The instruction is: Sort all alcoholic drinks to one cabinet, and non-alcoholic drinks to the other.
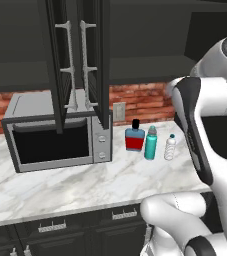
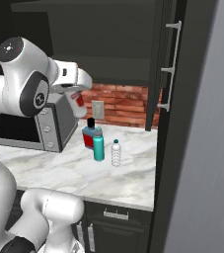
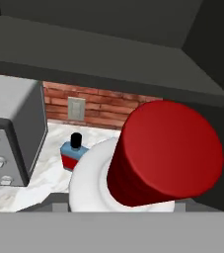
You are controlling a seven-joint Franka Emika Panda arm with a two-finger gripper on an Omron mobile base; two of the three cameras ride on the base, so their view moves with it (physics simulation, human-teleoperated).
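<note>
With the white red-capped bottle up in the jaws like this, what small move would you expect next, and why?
Probably carry it forward and up onto the cabinet shelf. The hand view shows the slim white bottle with its red cap right at the gripper, raised above the counter, with the shelf just ahead. The blue bottle, teal bottle and clear bottle stand on the counter.

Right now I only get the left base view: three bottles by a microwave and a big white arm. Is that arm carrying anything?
Observer: Yes. The gripper is closed on a slim white bottle with a red cap.
Operator: Where is it?
Observer: In the right base view it hangs above the counter, by the microwave's upper corner.
Operator: What does the hand's camera see past it?
Observer: The squat blue bottle down below, and a dark cabinet shelf above.
</note>
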